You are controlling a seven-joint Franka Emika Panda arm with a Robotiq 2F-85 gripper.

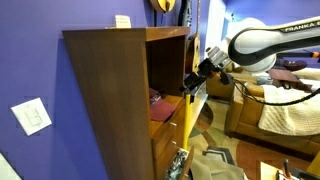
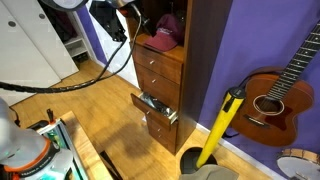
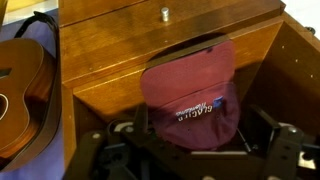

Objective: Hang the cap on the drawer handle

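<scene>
Gripper [image 1: 197,75]: released. In the wrist view its dark fingers [image 3: 100,152] stand wide apart along the bottom edge, blurred and partly cut off, and they clasp nothing.
Gripper place: at the open front of the cabinet [image 1: 105,90], over the front edge of the shelf [image 1: 165,112], and apart from the cap in an exterior view.
Cap [image 3: 190,100]: lies on the shelf floor about midway between the side walls. Its white lettering reads GLACIER, and its near rim is hidden behind the gripper body.
Handle [image 3: 164,13]: a small knob on a drawer front at the top edge of the wrist view, well apart from the cap.
Drawers [image 2: 158,65]: stacked under the shelf. A middle drawer [image 2: 155,108] is pulled out, its contents too small to make out.
Arm [image 1: 255,45]: white, cut off by the frame edge.
Guitar [image 2: 280,90]: hangs on the purple wall beside the cabinet, its neck cut off.
</scene>
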